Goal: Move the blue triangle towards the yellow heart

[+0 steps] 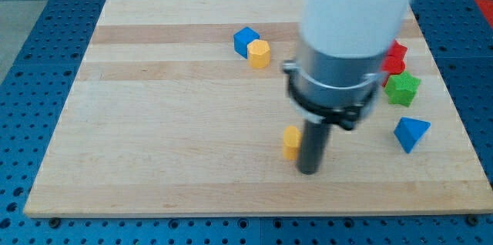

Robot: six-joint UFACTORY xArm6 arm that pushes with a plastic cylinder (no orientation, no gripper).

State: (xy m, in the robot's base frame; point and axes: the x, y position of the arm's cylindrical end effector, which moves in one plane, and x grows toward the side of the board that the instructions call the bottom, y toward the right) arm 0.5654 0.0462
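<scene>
Tip (309, 171) beside yellow heart (291, 142) — blue triangle (411, 133) apart

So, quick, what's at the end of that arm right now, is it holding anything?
No hand: just a rod. My tip holds nothing, resting beside the small yellow block, on its right in the view.

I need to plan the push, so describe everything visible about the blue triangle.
The blue triangle is a small solid block, evenly bright blue with a matte look; what it is made of I cannot tell. It lies flat on the wooden board near the view's right edge, one corner pointing toward the view's bottom. Nothing touches it: the green block sits apart just above it, and my tip is well off to its left, beside the yellow heart.
</scene>
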